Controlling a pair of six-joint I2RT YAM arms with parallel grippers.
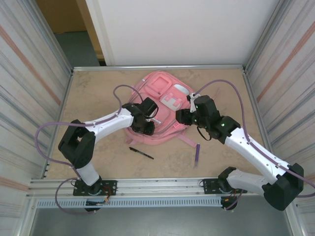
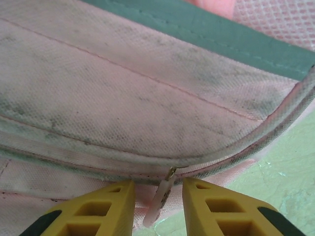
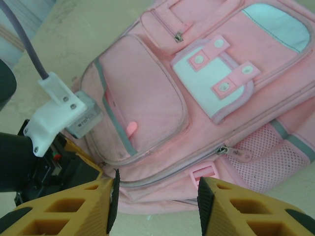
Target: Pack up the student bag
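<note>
The student bag (image 1: pixel 162 101), a big pink backpack with pale patches, lies flat in the middle of the table. My left gripper (image 1: pixel 146 126) is at its near left edge. In the left wrist view its yellow fingers (image 2: pixel 103 211) stand open on either side of a pale zipper pull (image 2: pixel 160 201), which hangs free in the gap below the zip seam. My right gripper (image 1: pixel 183 117) hovers over the bag's near right part. Its jaws (image 3: pixel 156 206) are open above the bag's lower edge (image 3: pixel 162 196), with nothing between them. A pink buckle (image 3: pixel 204 173) sits just ahead of the right finger.
A black pen (image 1: pixel 141 153) lies on the table in front of the bag. A purple pen lies toward the near edge. The left arm's white camera mount (image 3: pixel 54 113) stands close beside the right gripper. A metal frame rings the table.
</note>
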